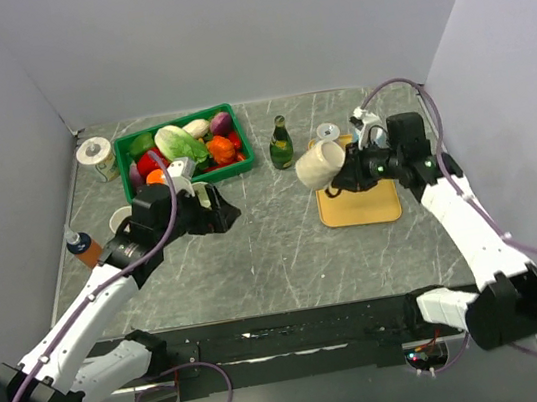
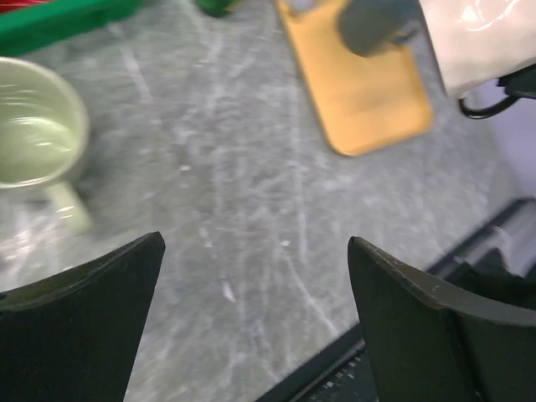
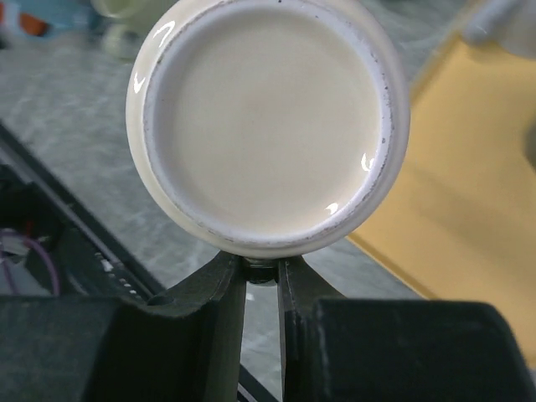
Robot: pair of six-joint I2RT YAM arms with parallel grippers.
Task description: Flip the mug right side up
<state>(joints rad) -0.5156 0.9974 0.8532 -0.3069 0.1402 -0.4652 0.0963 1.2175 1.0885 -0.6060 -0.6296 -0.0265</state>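
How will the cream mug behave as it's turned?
Probably rigid but slippery: the mug has a glossy glaze. The right gripper pinches only a narrow part at its edge, so it may swing. Likely breakable if dropped.

readable text: none in any of the three views.
bottle (image 1: 281,142): upper centre of the top view, dark green; anything printed on it is too small to read.
tin (image 1: 94,152): upper left of the top view; its side is too small and too soft for any lettering to be made out.
mug (image 3: 268,117): upper part of the right wrist view, cream glazed underside facing the camera; no legible stamp or number on it.
left wrist view: blurred throughout, nothing legible.
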